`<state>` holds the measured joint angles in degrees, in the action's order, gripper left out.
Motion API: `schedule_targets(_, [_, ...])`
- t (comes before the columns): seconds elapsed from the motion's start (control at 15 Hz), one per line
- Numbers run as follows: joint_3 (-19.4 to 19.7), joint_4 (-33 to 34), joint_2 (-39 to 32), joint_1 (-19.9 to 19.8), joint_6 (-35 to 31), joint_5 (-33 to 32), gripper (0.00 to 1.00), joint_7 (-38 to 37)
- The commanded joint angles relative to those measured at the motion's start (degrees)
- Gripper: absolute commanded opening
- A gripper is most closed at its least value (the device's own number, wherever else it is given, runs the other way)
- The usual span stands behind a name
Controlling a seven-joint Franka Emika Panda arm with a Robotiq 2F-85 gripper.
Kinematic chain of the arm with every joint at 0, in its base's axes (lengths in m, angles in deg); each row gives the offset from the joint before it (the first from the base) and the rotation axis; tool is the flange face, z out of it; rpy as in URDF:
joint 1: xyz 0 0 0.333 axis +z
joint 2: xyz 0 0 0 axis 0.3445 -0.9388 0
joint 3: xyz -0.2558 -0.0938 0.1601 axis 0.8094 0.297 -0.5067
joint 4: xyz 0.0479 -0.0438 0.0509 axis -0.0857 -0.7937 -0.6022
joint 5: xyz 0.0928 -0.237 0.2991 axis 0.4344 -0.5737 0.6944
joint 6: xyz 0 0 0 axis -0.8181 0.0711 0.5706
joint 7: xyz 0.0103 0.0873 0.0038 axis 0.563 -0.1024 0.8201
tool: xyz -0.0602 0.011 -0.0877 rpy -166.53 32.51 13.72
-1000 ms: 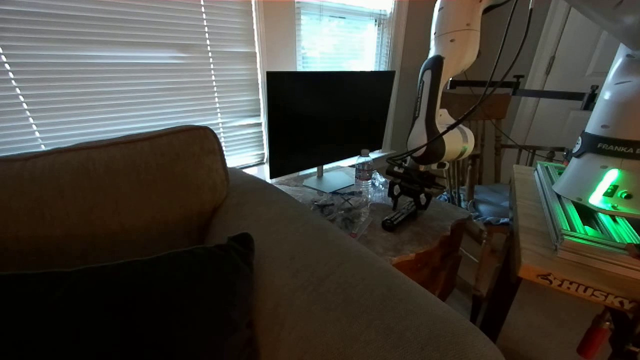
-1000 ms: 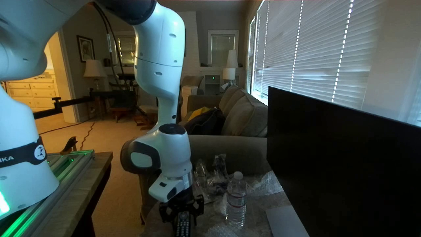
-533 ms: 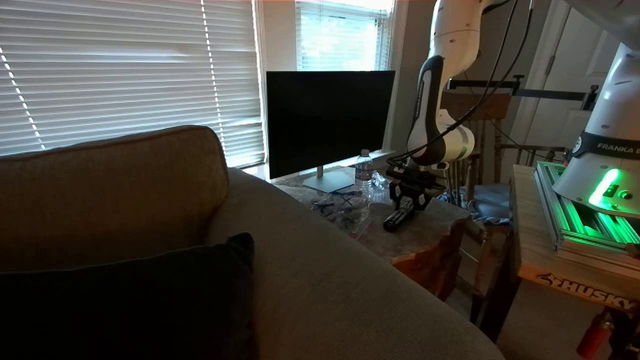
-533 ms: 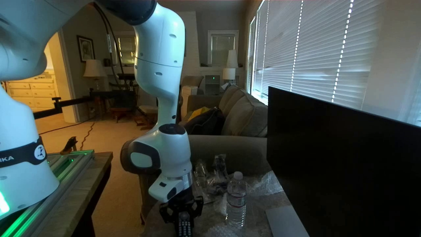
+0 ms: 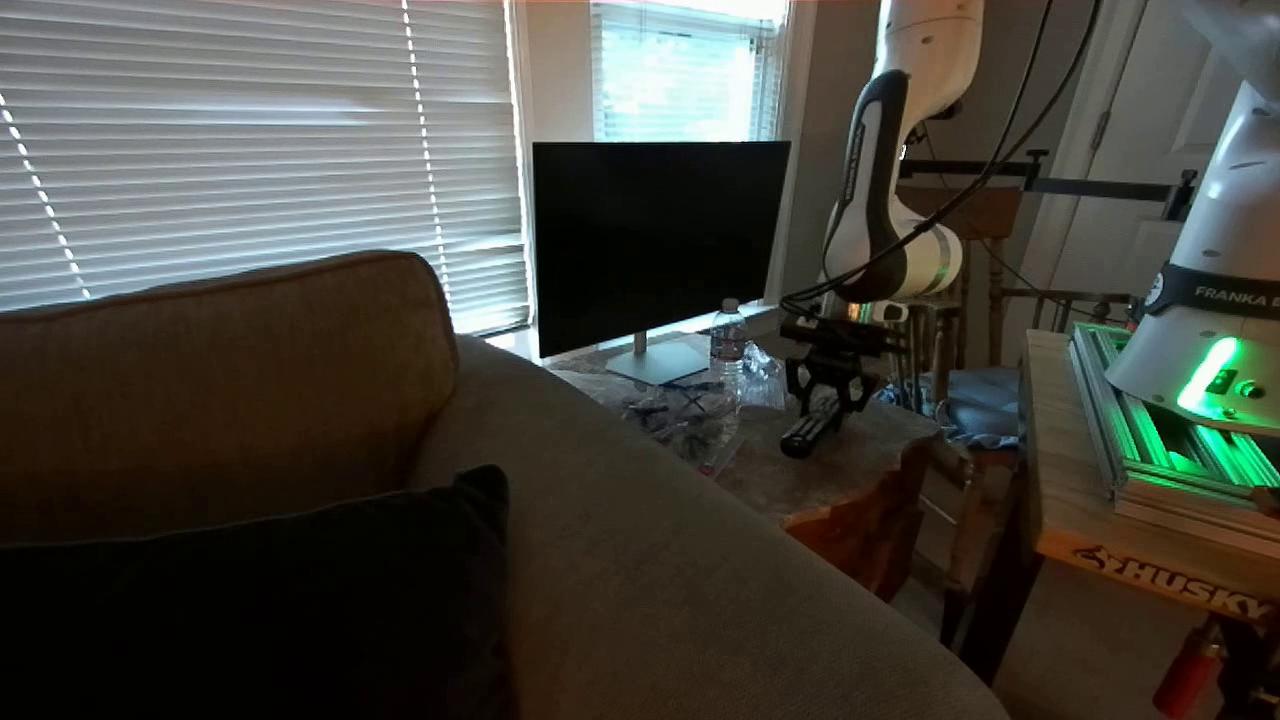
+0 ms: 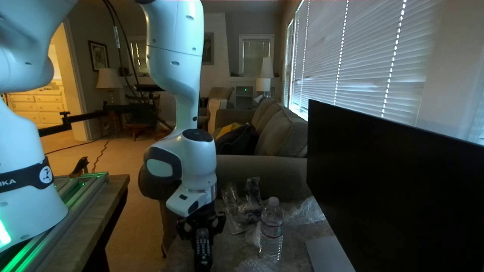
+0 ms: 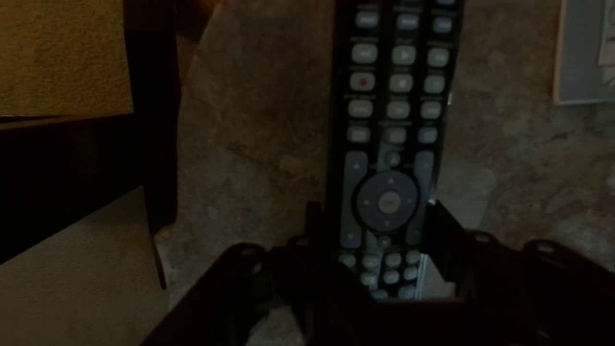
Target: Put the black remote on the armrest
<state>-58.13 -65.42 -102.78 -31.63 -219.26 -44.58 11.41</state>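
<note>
Over mottled brown stone-look table (image 7: 259,105), toward curved edge: black two-fingered hand (image 7: 375,223) clamped on long slim black many-buttoned remote (image 7: 395,125). Broad beige fabric armrest (image 5: 700,560) past another edge, well apart.

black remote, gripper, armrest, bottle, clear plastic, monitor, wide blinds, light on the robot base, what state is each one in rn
gripper: closed on the black remote
black remote: held, button side up
armrest: remote not yet on it
bottle: upright, capped; fill level hard to tell
clear plastic: crumpled
monitor: upright, screen dark
wide blinds: lowered
base light: lit green
</note>
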Motion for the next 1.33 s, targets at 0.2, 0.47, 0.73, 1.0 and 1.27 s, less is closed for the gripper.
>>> schedule_targets(0.2, [-4.79,-11.31,17.50,2.91,5.52,-1.11,0.29,3.15])
schedule_targets(0.47, [-6.33,-15.78,25.94,8.76,6.08,-1.51,0.29,6.04])
schedule_targets(0.73, [-1.04,-12.09,28.37,22.19,9.68,0.68,0.29,11.00])
schedule_targets(1.0, [-0.09,-13.74,34.01,30.22,11.96,-2.40,0.29,9.67])
schedule_targets(1.27, [3.06,-12.36,35.80,39.02,14.97,-3.52,0.29,9.34])
